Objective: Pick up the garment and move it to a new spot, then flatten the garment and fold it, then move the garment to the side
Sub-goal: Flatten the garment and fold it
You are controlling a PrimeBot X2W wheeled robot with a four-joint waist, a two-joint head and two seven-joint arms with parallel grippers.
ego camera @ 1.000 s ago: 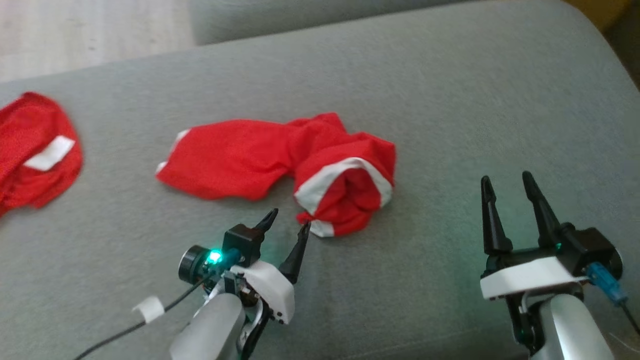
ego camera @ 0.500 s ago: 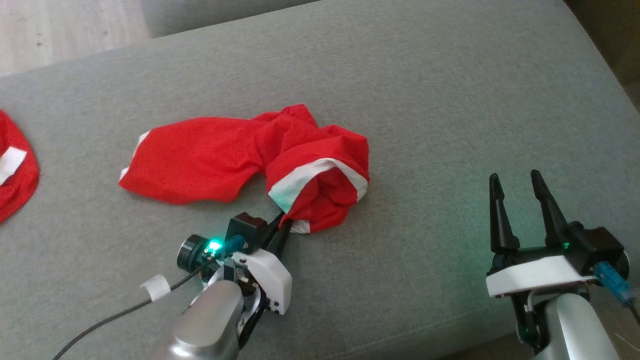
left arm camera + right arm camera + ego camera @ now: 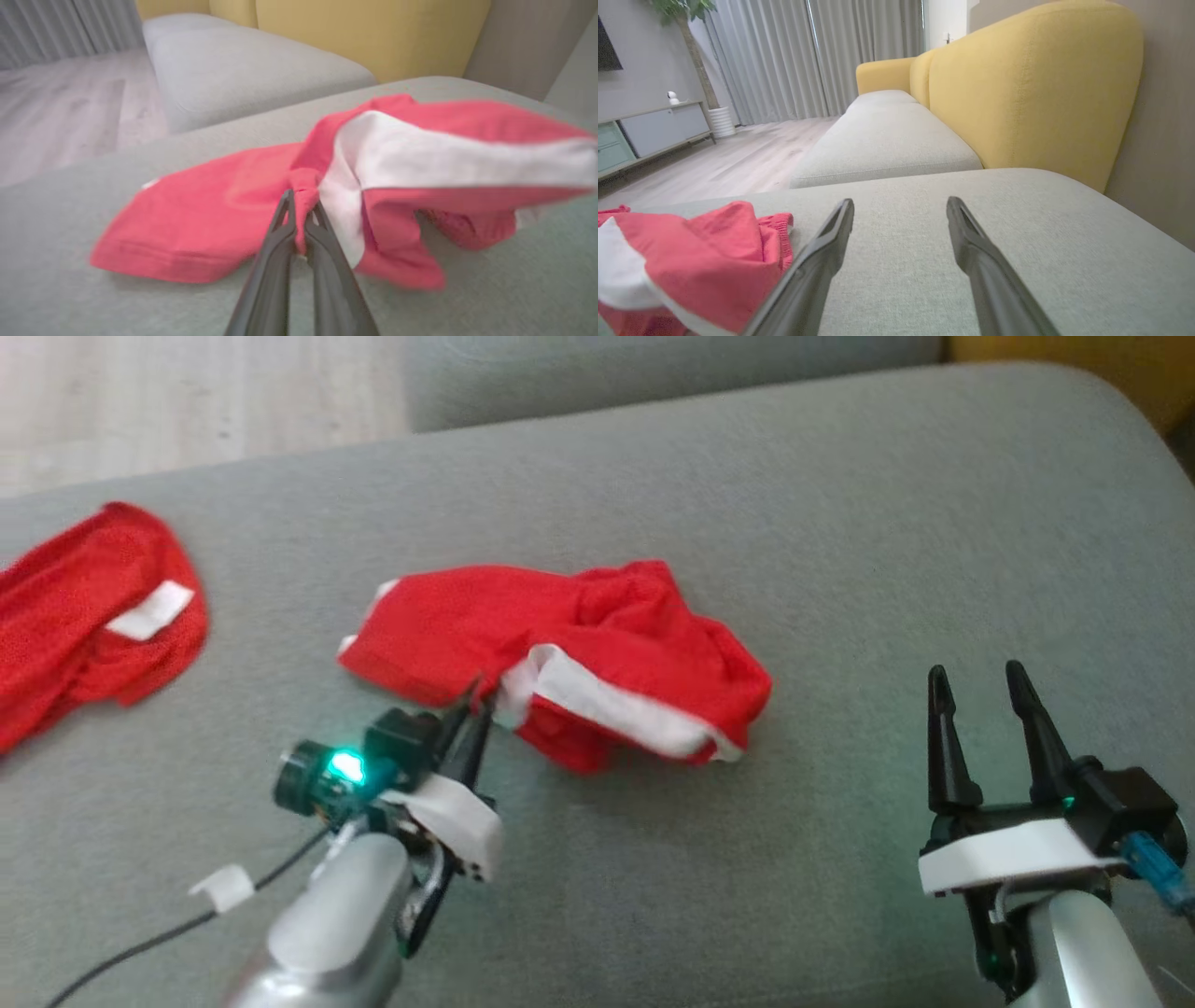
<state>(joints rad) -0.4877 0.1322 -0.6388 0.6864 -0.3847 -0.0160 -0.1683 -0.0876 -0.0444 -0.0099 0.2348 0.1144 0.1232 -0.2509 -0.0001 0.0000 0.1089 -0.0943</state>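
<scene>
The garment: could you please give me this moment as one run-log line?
stage: pick up | left gripper: shut on garment edge | right gripper: open, clear of garment | garment: crumpled on grey cushion

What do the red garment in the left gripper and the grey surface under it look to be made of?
Red garment: probably thin sports mesh, matte, judging by its fine dotted texture and limp folds; its white band looks like smoother cloth. Grey cushion: woven upholstery fabric, matte, with fine heathered grain. Fibres cannot be told.

Prob. 2 red garments, 2 grippers.
</scene>
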